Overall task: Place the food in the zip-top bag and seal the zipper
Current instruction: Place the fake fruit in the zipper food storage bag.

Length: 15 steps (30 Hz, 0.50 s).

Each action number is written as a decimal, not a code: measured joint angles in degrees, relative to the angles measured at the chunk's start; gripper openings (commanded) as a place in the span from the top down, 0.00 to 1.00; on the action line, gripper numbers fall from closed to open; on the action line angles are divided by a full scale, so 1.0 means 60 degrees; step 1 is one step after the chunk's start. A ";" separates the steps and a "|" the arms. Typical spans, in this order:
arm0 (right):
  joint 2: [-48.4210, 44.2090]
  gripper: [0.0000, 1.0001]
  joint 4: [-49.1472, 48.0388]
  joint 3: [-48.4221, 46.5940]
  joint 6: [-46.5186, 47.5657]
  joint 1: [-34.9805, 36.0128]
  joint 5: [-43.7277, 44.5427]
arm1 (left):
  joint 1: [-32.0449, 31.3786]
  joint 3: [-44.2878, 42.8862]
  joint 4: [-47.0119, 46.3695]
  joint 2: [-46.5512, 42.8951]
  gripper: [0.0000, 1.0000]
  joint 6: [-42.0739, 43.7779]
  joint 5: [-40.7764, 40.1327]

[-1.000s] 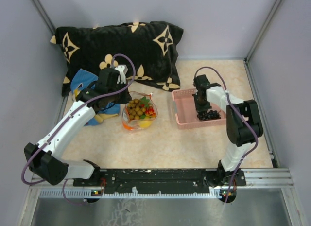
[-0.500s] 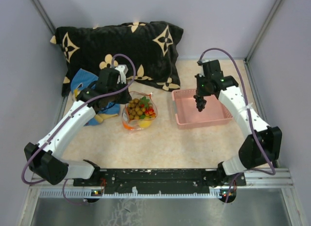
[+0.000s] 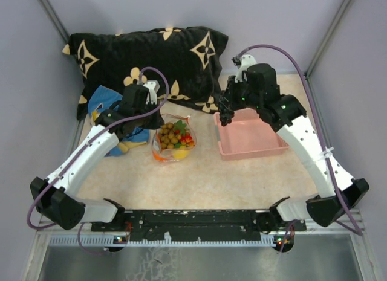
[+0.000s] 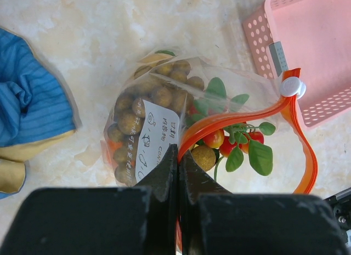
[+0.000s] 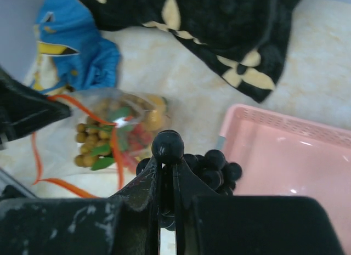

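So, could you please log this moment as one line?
left gripper: shut on zipper; right gripper: shut on dark grape cluster, near basket; zip-top bag: open, food inside

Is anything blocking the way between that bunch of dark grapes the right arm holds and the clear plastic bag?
Nothing visible. The grapes hang in the right end effector near the pink basket's left edge; only bare table lies between them and the bag, whose zipper the left end effector pinches.

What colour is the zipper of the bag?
Orange-red zipper; the left wrist view shows it best.
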State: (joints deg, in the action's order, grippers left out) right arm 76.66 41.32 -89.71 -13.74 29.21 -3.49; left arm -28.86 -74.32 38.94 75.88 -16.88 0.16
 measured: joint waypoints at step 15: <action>-0.0109 1.00 -0.4091 0.1348 -0.2197 0.2696 -0.0583 | 0.0000 0.0000 -0.0069 0.0000 1.00 -0.0011 0.0135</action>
State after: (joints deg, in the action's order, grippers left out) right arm 76.01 16.78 -81.62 -26.92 45.39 -6.98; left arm -28.86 -74.32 38.52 75.88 -16.95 0.97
